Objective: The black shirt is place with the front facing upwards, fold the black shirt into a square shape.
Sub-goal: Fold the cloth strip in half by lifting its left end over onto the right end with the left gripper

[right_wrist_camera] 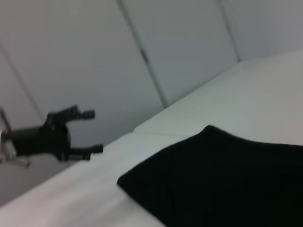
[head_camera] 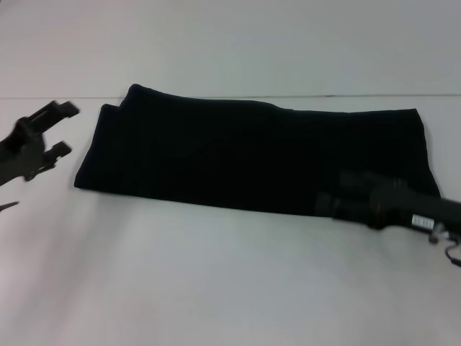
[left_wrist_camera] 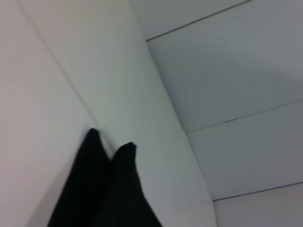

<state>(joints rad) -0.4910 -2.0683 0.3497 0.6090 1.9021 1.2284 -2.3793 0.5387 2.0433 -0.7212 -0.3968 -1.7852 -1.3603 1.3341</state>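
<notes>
The black shirt (head_camera: 252,155) lies on the white table (head_camera: 216,281), folded into a long band running left to right; no lettering shows on its upper face. At its left end two rounded layers overlap. The left pincer (head_camera: 56,130) hovers just beside that left end, apart from the cloth, its two fingers (head_camera: 66,109) spread and pointing toward the shirt; the right wrist view shows the same pincer (right_wrist_camera: 90,132) spread above the table edge. The right arm reaches in from the right, with the right pincer (head_camera: 338,196) low over the near right part of the band; it is spread.
</notes>
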